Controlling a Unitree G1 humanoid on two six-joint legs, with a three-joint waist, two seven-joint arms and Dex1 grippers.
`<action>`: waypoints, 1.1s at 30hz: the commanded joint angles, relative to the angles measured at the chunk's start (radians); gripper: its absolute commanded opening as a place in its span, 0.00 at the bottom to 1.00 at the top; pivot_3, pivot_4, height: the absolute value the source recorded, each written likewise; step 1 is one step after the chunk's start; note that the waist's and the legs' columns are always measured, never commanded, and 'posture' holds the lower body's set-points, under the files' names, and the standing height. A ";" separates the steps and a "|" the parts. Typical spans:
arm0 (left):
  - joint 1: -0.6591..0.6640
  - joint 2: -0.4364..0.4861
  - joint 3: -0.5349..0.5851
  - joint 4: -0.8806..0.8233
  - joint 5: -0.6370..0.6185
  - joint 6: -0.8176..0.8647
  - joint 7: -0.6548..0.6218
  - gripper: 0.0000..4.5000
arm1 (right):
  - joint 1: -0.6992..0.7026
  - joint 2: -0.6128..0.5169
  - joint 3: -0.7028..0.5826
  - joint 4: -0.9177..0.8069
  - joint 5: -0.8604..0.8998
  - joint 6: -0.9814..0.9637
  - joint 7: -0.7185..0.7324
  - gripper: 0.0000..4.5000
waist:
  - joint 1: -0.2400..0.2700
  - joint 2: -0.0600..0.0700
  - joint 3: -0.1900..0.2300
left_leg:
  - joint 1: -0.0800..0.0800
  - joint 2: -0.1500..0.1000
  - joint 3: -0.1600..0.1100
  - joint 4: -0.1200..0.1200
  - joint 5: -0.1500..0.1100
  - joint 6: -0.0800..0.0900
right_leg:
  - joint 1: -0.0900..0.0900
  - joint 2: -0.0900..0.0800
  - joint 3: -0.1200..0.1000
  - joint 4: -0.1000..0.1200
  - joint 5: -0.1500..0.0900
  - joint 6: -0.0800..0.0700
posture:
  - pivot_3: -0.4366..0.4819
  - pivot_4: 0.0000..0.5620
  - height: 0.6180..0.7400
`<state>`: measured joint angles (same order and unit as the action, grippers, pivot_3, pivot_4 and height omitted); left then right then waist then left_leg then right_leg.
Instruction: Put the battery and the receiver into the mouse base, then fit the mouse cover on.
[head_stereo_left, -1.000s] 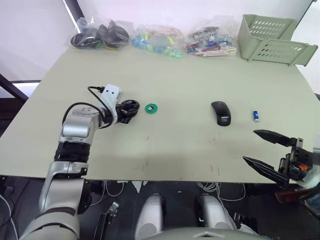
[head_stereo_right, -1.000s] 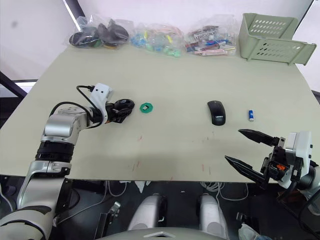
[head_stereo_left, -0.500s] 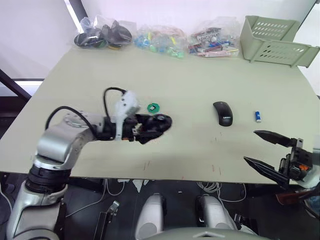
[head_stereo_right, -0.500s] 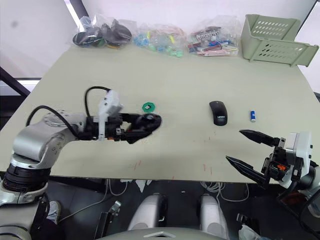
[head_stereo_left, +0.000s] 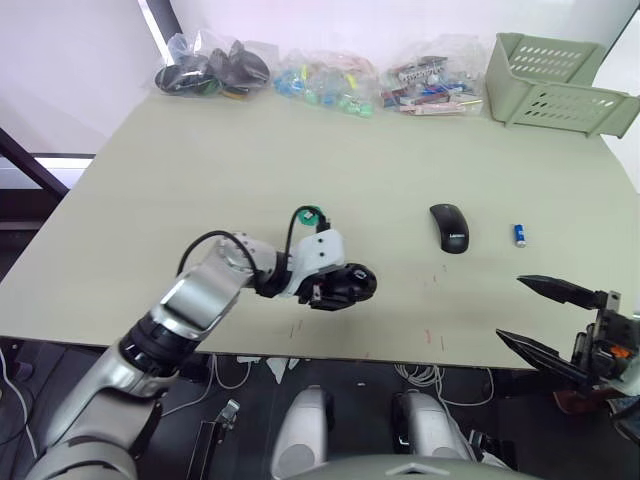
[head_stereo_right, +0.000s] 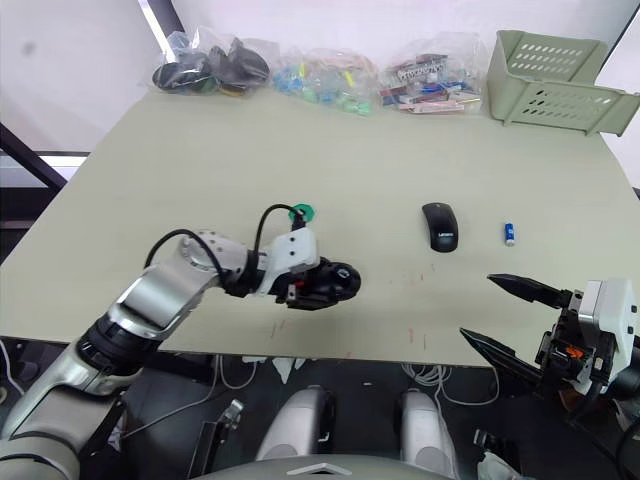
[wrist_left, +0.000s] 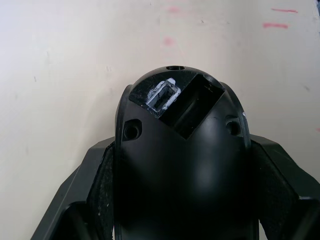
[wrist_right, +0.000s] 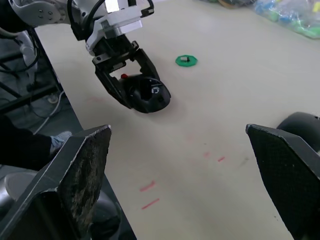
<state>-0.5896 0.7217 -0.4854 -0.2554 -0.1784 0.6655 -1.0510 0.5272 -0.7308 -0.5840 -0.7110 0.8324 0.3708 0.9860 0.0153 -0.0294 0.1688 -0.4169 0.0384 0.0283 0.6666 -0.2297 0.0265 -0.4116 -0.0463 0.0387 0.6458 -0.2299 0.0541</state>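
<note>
So the table (head_stereo_left: 200, 180) is the biggest thing here, pale and scuffed with a few red marks, and along its far edge, way beyond either set of fingers, there's a green basket (head_stereo_left: 560, 78) and some bags of parts (head_stereo_left: 320, 78). The left gripper (head_stereo_left: 345, 285) has its two fingers clamped on either side of the mouse base (head_stereo_left: 350, 284), which sits right between them, low over the table near the front edge; whether it's actually touching the surface I can't tell. In the left wrist view the mouse base (wrist_left: 182, 165) pokes out past the fingertips, and you can see an open squarish compartment plus a small lighter slot at the end farthest from the wrist. The right gripper (head_stereo_right: 515, 320) hangs off the front right corner with its fingers spread wide and nothing between them. The mouse cover (head_stereo_left: 449, 227) lies out beyond those open fingers, and the battery (head_stereo_left: 519, 235) is just beside it, on the side away from the left arm. The little green disc (head_stereo_left: 308, 214) sits near the left fingers, just on the far side of them, with a tiny dark piece on it that's likely the receiver, too small to be sure. My read: this is the early step, getting the base parked somewhere handy. Next probably means setting it down compartments-up and steady, then sending the open right gripper out for the battery.
</note>
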 joint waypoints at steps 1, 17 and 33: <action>-0.026 -0.021 -0.030 -0.007 0.039 -0.022 -0.011 0.66 | 0.041 -0.005 -0.061 -0.030 0.003 -0.005 0.016 1.00 | -0.002 0.000 0.000 | 0.000 0.000 0.000 0.000 0.000 0.000 | 0.000 0.000 0.000 0.000 0.000 0.000 | 0.48 0.27 1.00; -0.062 -0.109 -0.143 0.184 0.196 -0.157 -0.083 0.66 | 0.076 -0.024 -0.080 -0.004 -0.006 -0.001 0.047 1.00 | 0.002 0.004 -0.003 | 0.001 -0.001 -0.002 0.003 0.000 0.000 | 0.002 0.000 0.000 0.001 0.000 0.000 | 0.48 0.27 1.00; -0.069 -0.169 -0.130 0.249 0.260 -0.203 -0.092 0.66 | -0.615 -0.013 0.282 0.482 -0.356 0.305 -0.588 1.00 | 0.002 0.012 -0.010 | 0.001 -0.003 -0.002 0.004 0.000 0.001 | 0.003 0.000 0.005 0.000 0.002 0.002 | 0.48 0.27 1.00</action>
<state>-0.6722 0.5532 -0.5919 -0.0387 0.0389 0.4617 -1.1549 -0.0576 -0.7488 -0.3175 -0.2624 0.5265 0.6641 0.4471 0.0175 -0.0171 0.1587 -0.4164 0.0348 0.0258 0.6702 -0.2293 0.0275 -0.4083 -0.0460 0.0432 0.6459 -0.2278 0.0553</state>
